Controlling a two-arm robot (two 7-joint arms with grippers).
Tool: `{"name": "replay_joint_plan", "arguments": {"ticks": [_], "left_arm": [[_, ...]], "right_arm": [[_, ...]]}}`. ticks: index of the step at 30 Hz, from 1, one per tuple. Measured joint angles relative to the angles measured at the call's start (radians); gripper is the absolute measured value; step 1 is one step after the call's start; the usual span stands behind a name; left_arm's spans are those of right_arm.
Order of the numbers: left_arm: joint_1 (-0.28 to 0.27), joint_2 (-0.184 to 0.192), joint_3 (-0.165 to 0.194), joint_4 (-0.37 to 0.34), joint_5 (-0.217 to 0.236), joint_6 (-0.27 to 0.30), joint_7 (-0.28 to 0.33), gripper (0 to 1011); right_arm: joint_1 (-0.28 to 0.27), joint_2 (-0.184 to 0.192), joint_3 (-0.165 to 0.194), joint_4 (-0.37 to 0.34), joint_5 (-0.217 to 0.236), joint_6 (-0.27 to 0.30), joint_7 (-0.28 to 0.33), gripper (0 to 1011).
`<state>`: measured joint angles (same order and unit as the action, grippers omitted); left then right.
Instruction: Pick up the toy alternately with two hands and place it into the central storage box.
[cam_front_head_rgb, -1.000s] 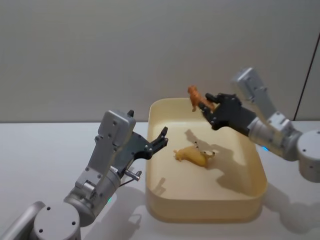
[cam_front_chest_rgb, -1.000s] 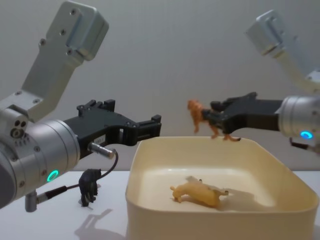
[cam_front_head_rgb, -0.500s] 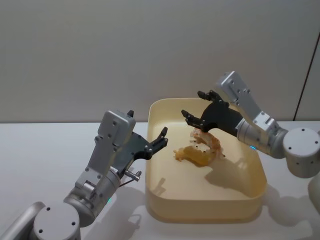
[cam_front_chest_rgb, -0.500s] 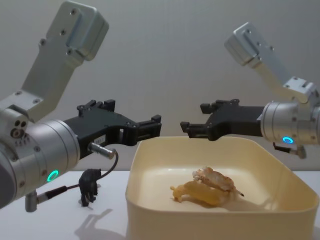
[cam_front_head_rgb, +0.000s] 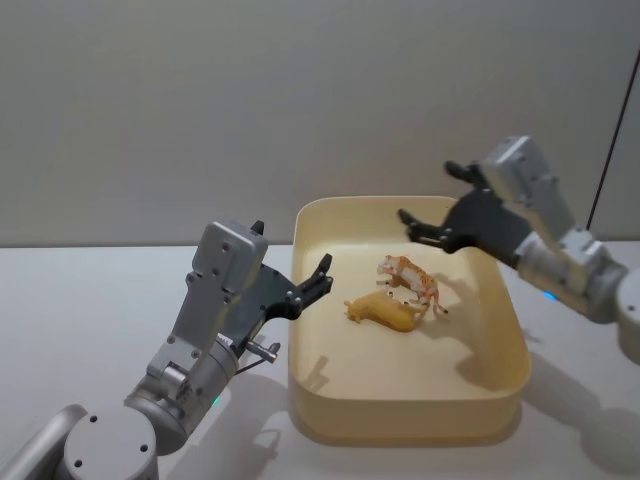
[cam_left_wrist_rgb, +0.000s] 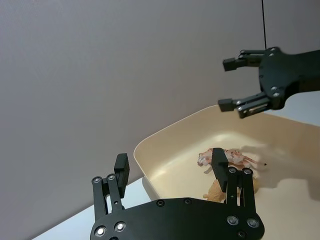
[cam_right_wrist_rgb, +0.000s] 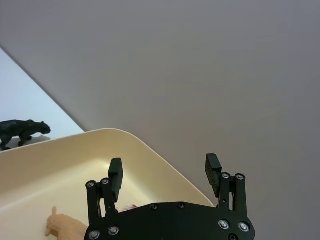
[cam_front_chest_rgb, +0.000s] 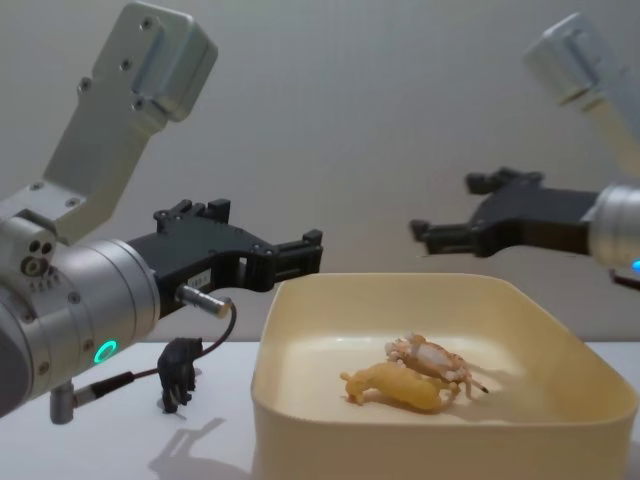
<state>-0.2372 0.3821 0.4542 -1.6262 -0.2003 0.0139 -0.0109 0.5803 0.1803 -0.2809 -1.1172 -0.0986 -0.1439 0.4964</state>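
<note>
Right pincer (cam_front_head_rgb: 428, 192) hangs open, empty, upper right above the storage box (cam_front_head_rgb: 400, 432); left pincer (cam_left_wrist_rgb: 170, 161), open mid-left, may clip its rim reaching the black toy (cam_front_chest_rgb: 180, 372).

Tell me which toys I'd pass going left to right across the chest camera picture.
black toy animal, outside the central storage box → yellow toy animal, inside the box → striped orange toy animal, lying partly on the yellow one

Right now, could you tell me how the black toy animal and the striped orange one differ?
The black toy animal stands upright on the table, outside the storage box on its left. The striped orange toy tiger lies inside the box against a yellow toy animal. One is plain black, the other orange with stripes. Both are small animal figures.
</note>
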Motion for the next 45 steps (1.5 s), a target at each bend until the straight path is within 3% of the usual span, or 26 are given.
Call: {"name": "replay_joint_plan", "arguments": {"ticks": [9, 22, 32, 45], "left_arm": [[0.0, 0.0, 0.0, 0.0, 0.0, 0.0, 0.0, 1001], [0.0, 0.0, 0.0, 0.0, 0.0, 0.0, 0.0, 1001], [-0.001, 0.0, -0.001, 0.0, 0.0, 0.0, -0.002, 1001], [-0.042, -0.017, -0.014, 0.024, -0.017, 0.063, -0.081, 1001]], "right_arm": [[-0.102, 0.072, 0.051, -0.149, 0.036, 0.032, -0.063, 1001], [-0.224, 0.137, 0.098, -0.283, 0.072, 0.085, -0.193, 1001], [-0.277, 0.163, 0.117, -0.334, 0.089, 0.107, -0.248, 1001], [-0.305, 0.177, 0.127, -0.362, 0.098, 0.118, -0.276, 1001]]}}
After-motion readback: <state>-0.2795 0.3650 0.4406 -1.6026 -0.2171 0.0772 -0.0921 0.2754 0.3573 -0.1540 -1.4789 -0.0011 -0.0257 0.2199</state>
